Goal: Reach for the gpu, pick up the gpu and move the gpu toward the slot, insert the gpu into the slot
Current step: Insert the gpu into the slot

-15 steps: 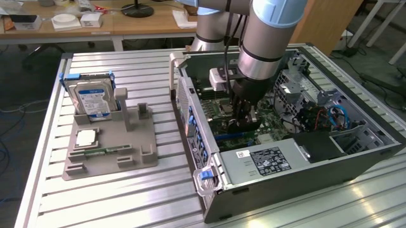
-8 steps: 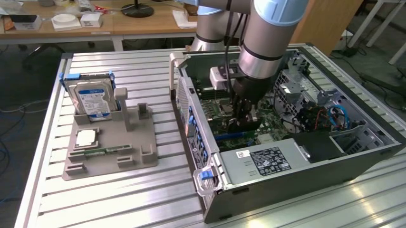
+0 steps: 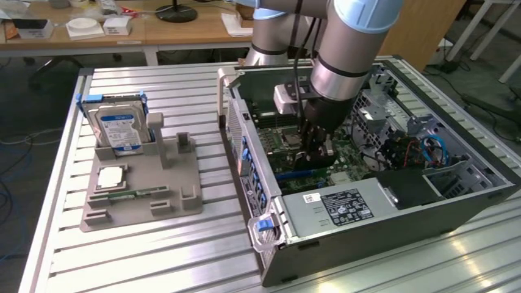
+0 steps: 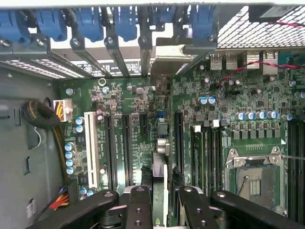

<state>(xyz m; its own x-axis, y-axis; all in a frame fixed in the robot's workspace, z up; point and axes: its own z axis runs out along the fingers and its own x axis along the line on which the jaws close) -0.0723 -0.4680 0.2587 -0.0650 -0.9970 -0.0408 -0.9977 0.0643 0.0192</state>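
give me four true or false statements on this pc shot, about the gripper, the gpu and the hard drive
1. The gripper holds the gpu edge-on between its fingers, over the motherboard. True.
2. The hard drive lies flat inside the computer case. False: it stands upright in the gray holder on the table, outside the case.
3. The computer case is open, with the motherboard exposed. True.
4. The gpu rests in the gray holder. False: it is in the gripper, inside the case.
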